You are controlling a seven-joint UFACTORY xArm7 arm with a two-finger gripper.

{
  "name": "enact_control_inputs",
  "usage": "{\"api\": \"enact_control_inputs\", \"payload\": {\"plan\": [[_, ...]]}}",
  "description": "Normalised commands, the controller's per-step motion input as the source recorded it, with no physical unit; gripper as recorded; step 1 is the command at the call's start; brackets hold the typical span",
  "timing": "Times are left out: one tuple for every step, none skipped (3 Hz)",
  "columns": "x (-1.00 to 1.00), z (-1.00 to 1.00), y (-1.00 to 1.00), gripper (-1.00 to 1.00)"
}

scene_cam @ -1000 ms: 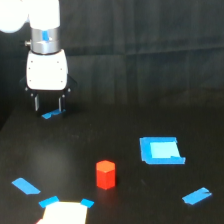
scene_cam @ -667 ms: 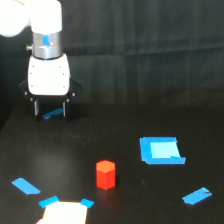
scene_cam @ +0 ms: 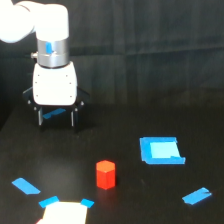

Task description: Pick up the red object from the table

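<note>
Fingers of the end effector point(scene_cam: 55, 119) hang spread apart and empty above the worktop point(scene_cam: 130, 125). Below it and toward the exterior view's right, well apart, the red object point(scene_cam: 105, 174) stands upright.

**Dim, soft scene with one blown-out patch**

The picture is blurry throughout; edges of the white arm point(scene_cam: 47, 30) and blue tape are smeared. The black surface point(scene_cam: 150, 115) and dark backdrop swallow most light. A white patch point(scene_cam: 64, 214) at the bottom edge glares, washed out. The red block point(scene_cam: 105, 174) reads bright, with a faint sheen on the surface beside it.
</note>
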Motion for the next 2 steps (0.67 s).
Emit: {"api": "enact_control_inputs", "payload": {"plan": [[1.0, -0.38, -0.21, 1.0], [0.71, -1.0, -0.66, 1.0]]}}
